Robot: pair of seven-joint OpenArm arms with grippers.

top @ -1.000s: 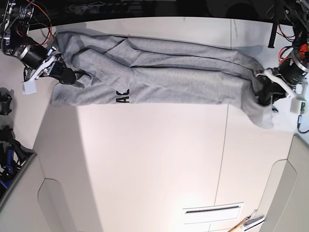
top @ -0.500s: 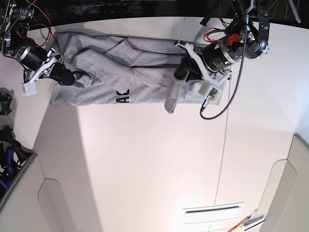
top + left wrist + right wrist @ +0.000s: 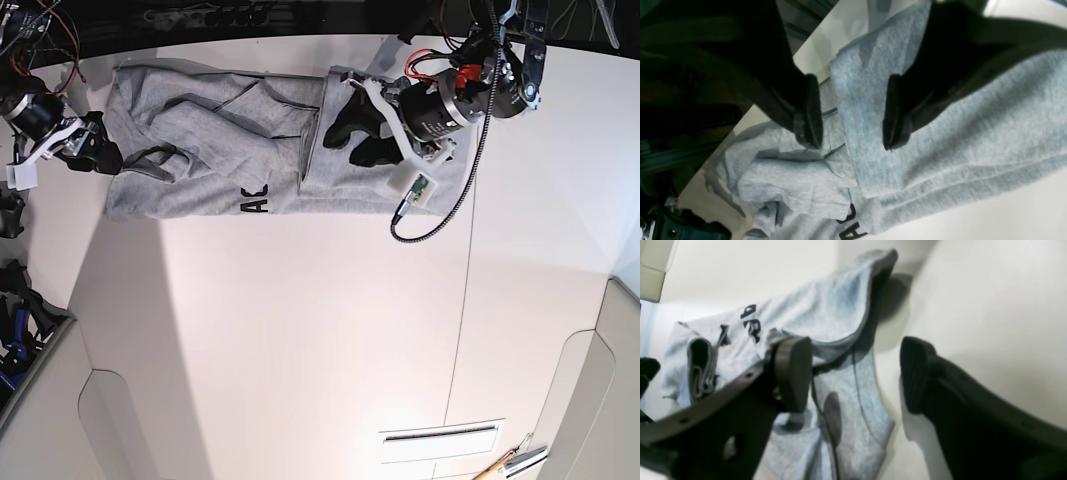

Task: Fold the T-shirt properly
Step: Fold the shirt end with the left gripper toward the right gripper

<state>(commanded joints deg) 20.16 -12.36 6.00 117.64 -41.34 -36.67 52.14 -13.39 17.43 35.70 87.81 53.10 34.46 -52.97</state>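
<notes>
Lying flat along the desk's (image 3: 300, 330) far edge, T-shirt (image 3: 200, 150) stretched lengthwise between both claws, one end doubled back under the left claw (image 3: 345, 135). Black letters (image 3: 256, 199) peeking out at the near hem. Left claw spread wide, hovering over the folded flap. Right claw (image 3: 100, 150) also spread, empty, just off the shirt's other end.

- The T-shirt (image 3: 215, 140) bears bold black capitals at its lower fold; in the base view only "AC" can be read.
- In the left wrist view the same print shows partly, cut off.
- In the right wrist view the letters are too blurred to read.
</notes>
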